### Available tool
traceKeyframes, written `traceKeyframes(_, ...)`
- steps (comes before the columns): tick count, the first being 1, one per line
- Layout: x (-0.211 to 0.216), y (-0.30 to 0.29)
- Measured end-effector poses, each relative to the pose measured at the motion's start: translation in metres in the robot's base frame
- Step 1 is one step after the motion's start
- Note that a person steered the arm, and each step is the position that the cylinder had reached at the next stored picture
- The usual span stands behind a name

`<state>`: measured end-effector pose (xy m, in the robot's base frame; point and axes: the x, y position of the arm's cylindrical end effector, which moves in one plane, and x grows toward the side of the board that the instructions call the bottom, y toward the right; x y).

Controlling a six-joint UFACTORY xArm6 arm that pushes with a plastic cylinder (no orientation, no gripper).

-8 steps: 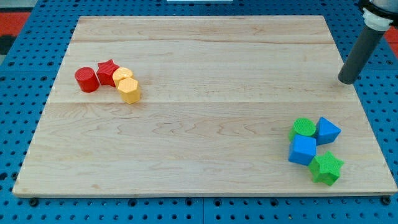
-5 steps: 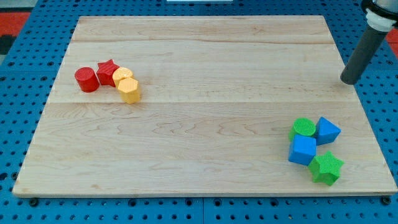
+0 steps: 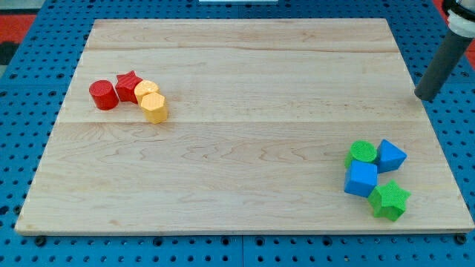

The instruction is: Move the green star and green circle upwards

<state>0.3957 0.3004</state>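
Camera view: one fixed view looks down at an angle on a pale wooden board resting on a blue perforated base.
End effector: a straight dark rod; no pincer is fitted, so nothing opens, closes or holds anything.
My tip: at the view's right edge, just off the board's right side, over the blue perforated base.
Tip relative to blocks: well apart from every block; it stands toward the view's top from the right-hand cluster and touches nothing in it.
Green star-shaped block: near the board's bottom right corner, lowest member of the right-hand cluster, touching the blue cube at its upper left.
Green circular block: at the top left of the same cluster, touching the blue cube below it and just beside the second blue block on its right.
Blue cube: between the green circular block and the green star-shaped block.
Second blue block: angular, exact shape unclear; at the cluster's top right.
Left cluster: toward the board's upper left, packed in a row.
Red cylinder: leftmost.
Red star-shaped block: just right of the red cylinder.
Yellow rounded block: touching the red star-shaped block; exact shape unclear.
Yellow hexagonal block: just below the yellow rounded block, touching it.
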Motion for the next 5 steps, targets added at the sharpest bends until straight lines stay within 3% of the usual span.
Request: traceKeyframes(5,0.0,0.0003)
